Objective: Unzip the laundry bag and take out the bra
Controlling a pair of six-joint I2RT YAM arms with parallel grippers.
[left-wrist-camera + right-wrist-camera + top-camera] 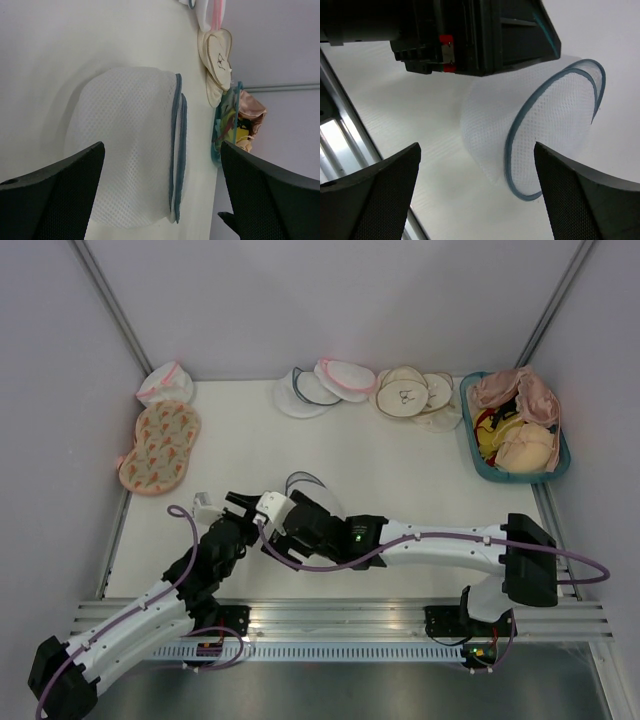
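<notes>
My left tool and right tool, both spread wide and holding nothing, face the mesh bag. It rests on the tabletop just beyond them, blue rim showing. Far right stands a teal bin of garments.

A robot test cell in a lab is shown. A white table is boxed in by plain walls. A left arm and a right arm are bolted to a metal rail at the lower edge. Bags and a tray of garments, probably practice props, are lined along the top.
</notes>
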